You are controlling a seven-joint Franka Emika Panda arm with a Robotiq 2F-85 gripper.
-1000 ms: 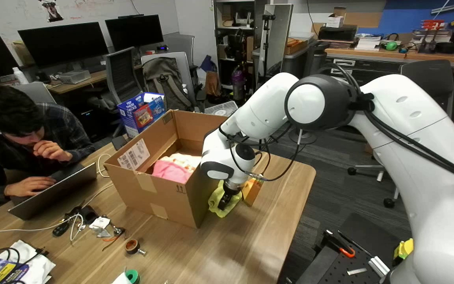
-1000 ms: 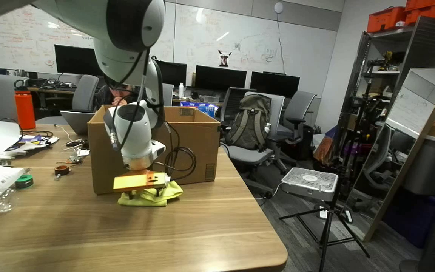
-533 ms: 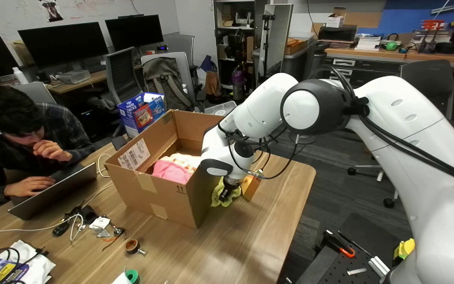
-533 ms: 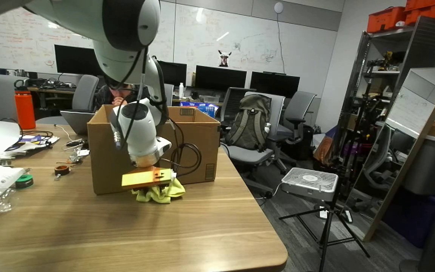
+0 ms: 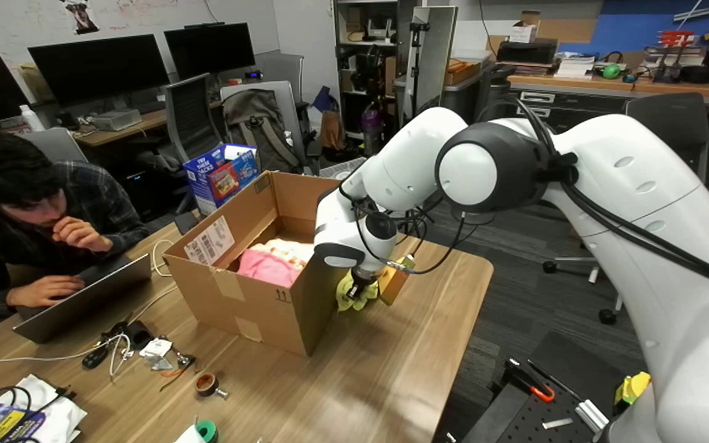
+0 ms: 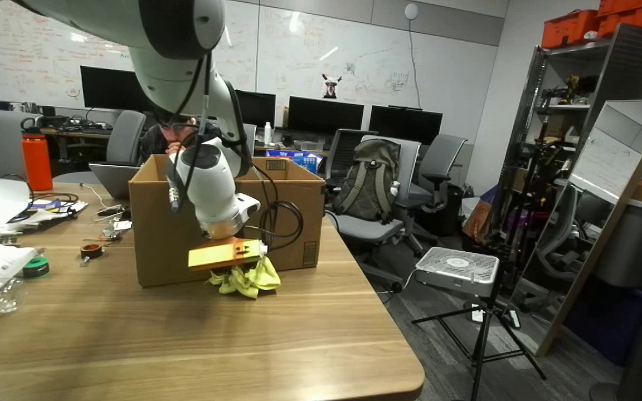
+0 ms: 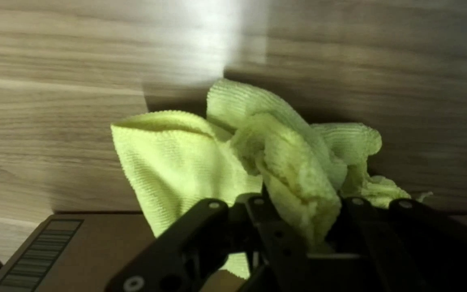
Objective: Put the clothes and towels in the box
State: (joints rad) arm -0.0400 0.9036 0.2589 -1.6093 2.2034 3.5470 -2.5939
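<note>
A yellow-green towel (image 7: pixel 189 162) is bunched up beside the outer wall of the cardboard box (image 5: pixel 262 314). My gripper (image 7: pixel 306 198) is shut on it, with a thick fold squeezed between the dark fingers. In an exterior view the gripper (image 5: pixel 354 291) points down next to the box, low over the table; whether the towel still touches the tabletop I cannot tell. An orange-yellow block (image 6: pixel 223 253) on the wrist hides the fingers in an exterior view. Inside the open-topped box lie a pink cloth (image 5: pixel 268 266) and a pale patterned cloth (image 5: pixel 291 249).
The box wall (image 6: pixel 154 239) rises close by the gripper, higher than the towel. A person sits at a laptop (image 5: pixel 90 295) beyond the box. Tape rolls (image 5: pixel 207 384), cables and small parts lie on the wooden table (image 6: pixel 298 328). Loose cables (image 6: pixel 287 223) hang off the arm.
The jaws have come together on the towel, which was spread flatter and is now gathered up. Gripper and towel have shifted slightly along the box wall, and the wrist has tilted and risen slightly.
</note>
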